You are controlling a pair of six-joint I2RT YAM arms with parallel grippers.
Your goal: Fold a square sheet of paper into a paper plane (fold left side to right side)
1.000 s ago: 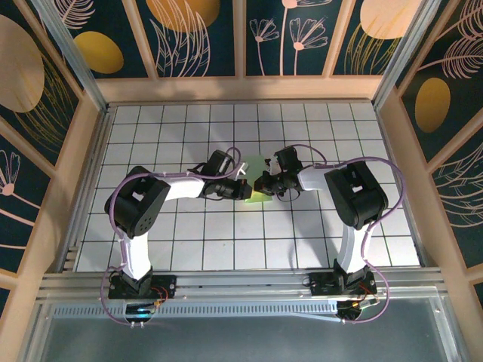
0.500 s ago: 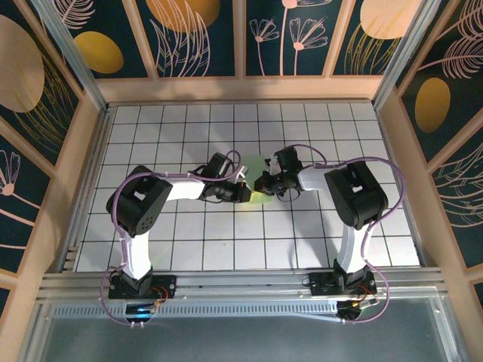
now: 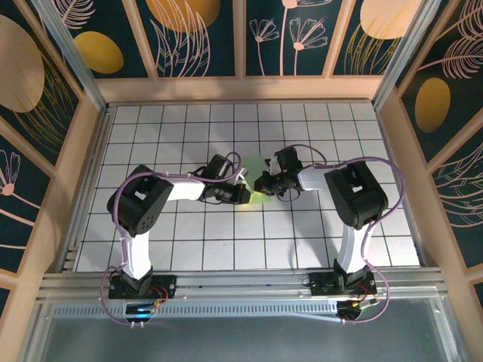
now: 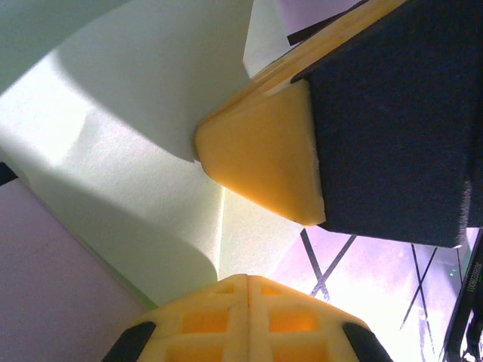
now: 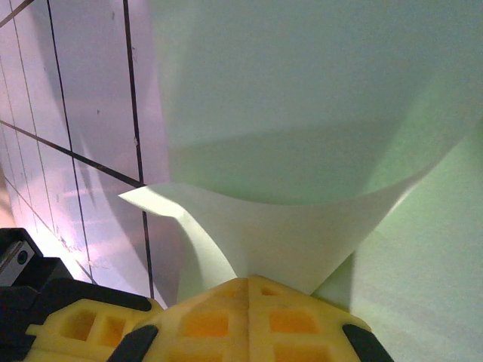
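Sheet (image 3: 261, 198): mid-table, more curled than a second ago. Left gripper (image 3: 243, 191), right gripper (image 3: 263, 183): both pinching it shut. Left-to-right fold appears underway.

— Legible text, labels, brands, numbers, signs?
— None readable anywhere.
— Paper (image 5: 317, 98)?
— Plain pale green, unmarked.
— Wall panels (image 3: 196, 38)?
— Painted leaves and ovals, no lettering.
— Entry closed: nil.

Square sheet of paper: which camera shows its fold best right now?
Right wrist: the square sheet of paper shows its lifted, curling flap and free corner. Left wrist gives a shadowed close-up; top external, a small green patch.
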